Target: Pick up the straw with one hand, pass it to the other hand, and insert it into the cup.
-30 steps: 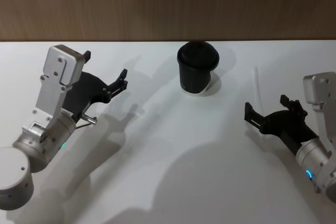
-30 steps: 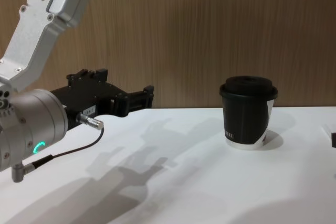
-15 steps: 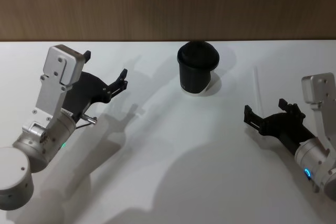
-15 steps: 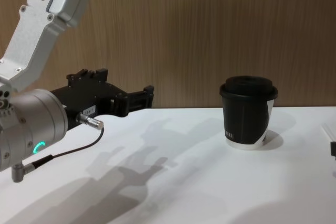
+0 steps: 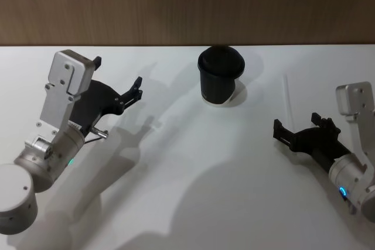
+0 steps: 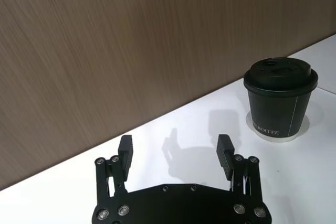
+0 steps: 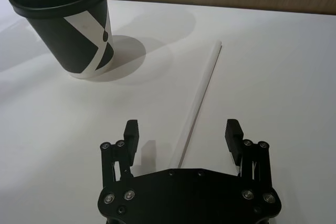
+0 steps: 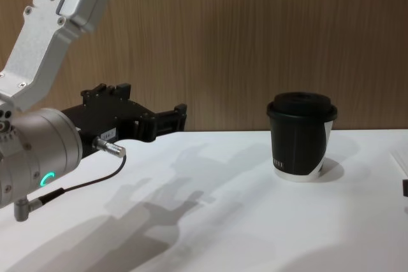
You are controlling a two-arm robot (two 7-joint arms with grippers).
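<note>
My left hand [image 5: 120, 75] hangs over the left side of the table [image 5: 193, 162], fingers apart and holding nothing, well apart from the work. The cup [image 5: 220, 77] stands upright at the far middle, lid on. Right of it, the straw [image 5: 287, 95] lies flat on the table, its long axis running twelve to six. My right hand [image 5: 297, 125] is much the nearer. The straw sits at its twelve o'clock, and in the right wrist view the near end lies between the spread fingers [image 7: 131, 132]. I judge the pick needs me to ease forward and down, then close across the tube.
</note>
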